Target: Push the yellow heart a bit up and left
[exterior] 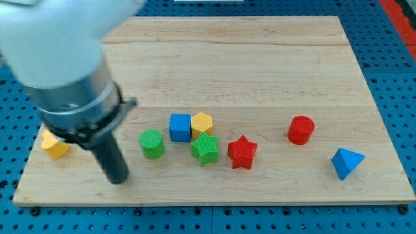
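The yellow heart [54, 145] lies near the board's left edge, and its upper right part is hidden behind my arm. My tip [118, 179] rests on the board to the right of the heart and a little below it, a clear gap away. The tip is also left of and below the green cylinder [151, 143], not touching it.
A blue cube [180, 127], a yellow hexagon [202, 123] and a green star [205, 149] cluster mid-board, with a red star [242, 152] beside them. A red cylinder [301, 129] and a blue triangle [346, 162] lie at the right. The wooden board [260, 58] ends just left of the heart.
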